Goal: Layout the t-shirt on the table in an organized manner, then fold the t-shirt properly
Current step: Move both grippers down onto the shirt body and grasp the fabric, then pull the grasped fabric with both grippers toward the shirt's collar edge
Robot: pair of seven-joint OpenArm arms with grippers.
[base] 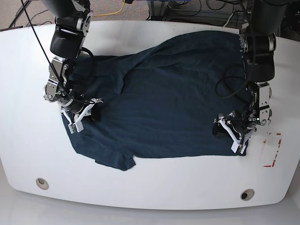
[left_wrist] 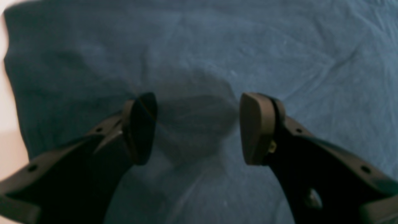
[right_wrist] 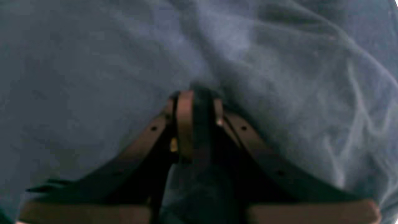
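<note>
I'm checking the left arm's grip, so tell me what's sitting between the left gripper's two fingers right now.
Only flat t-shirt fabric. In the left wrist view, the left gripper is open above the cloth with nothing pinched between its fingers.

The t-shirt (base: 159, 98) covers mid-table (base: 154, 187); bare front strip lies open, both arms flank the cloth

The t-shirt (base: 159, 103) was soft, matt navy cloth, finely creased. The table (base: 154, 187) looked smooth, glossy white. The left gripper (left_wrist: 197, 127) had matt dark plastic fingers with tan pads.
</note>
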